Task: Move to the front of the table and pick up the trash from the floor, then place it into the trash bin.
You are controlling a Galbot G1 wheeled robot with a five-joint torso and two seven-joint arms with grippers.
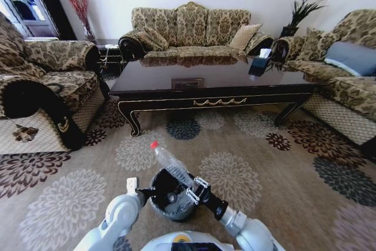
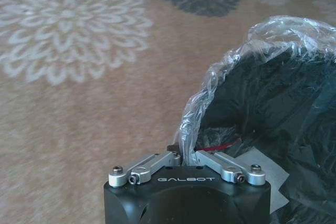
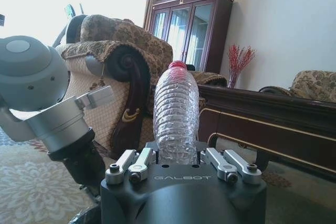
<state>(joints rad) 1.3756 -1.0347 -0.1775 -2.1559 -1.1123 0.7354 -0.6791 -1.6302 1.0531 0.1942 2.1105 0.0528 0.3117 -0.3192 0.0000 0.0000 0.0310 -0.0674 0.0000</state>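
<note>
Your right gripper is clamped on the lower end of the clear plastic bottle, which tilts up and away from you with its red cap at the top. In the right wrist view the ribbed bottle stands straight up between the fingers, closed against its sides. The bottle's held end sits right over the opening of the black trash bin, which stands on the flowered carpet just in front of you. Your left gripper is at the bin's left rim; in the left wrist view its fingers are pinched shut on the edge of the crinkly clear bag lining the bin. The long dark table stands well beyond the bin, with sofas around it.
</note>
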